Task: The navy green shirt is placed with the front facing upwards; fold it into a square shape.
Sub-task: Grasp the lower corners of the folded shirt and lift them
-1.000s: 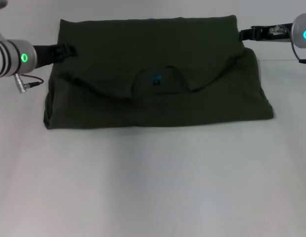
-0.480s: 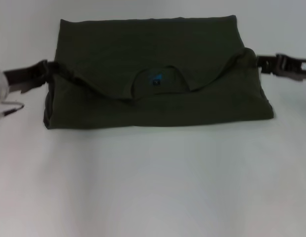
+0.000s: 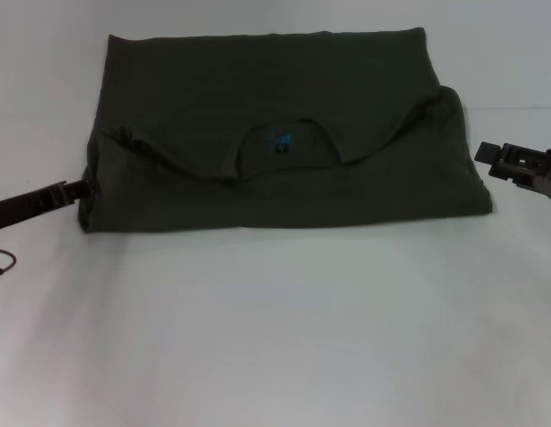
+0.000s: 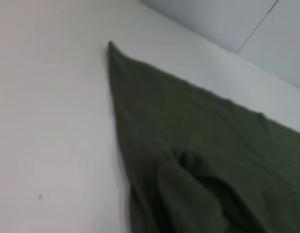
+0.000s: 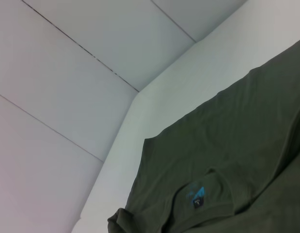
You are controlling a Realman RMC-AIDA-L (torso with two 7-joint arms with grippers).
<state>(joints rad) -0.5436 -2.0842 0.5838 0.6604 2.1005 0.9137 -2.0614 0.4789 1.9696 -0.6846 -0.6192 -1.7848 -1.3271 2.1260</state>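
Note:
The navy green shirt [image 3: 257, 89] lies flat at the far half of the white table [image 3: 275, 338], folded into a wide rectangle. Its top part is turned down toward me, so the collar and the small neck label [image 3: 281, 142] with a blue mark face up. My left gripper [image 3: 79, 189] sits low at the shirt's near left corner, just touching its edge. The right gripper [image 3: 485, 156] hovers just off the shirt's right edge, open and empty. Both wrist views show the shirt: a bunched fold of the shirt [image 4: 198, 160], and the collar side of the shirt [image 5: 237, 145] with the label [image 5: 197, 199].
Bare white table surface fills the near half in front of the shirt. A grey cable [image 3: 1, 263] loops at the far left edge under the left arm. Pale panelled walls [image 5: 91, 73] stand behind the table.
Both grippers have come from the shirt's far corners toward me along its sides and moved off the cloth. The shirt's folded-down top now lies still, slightly rumpled at the left.

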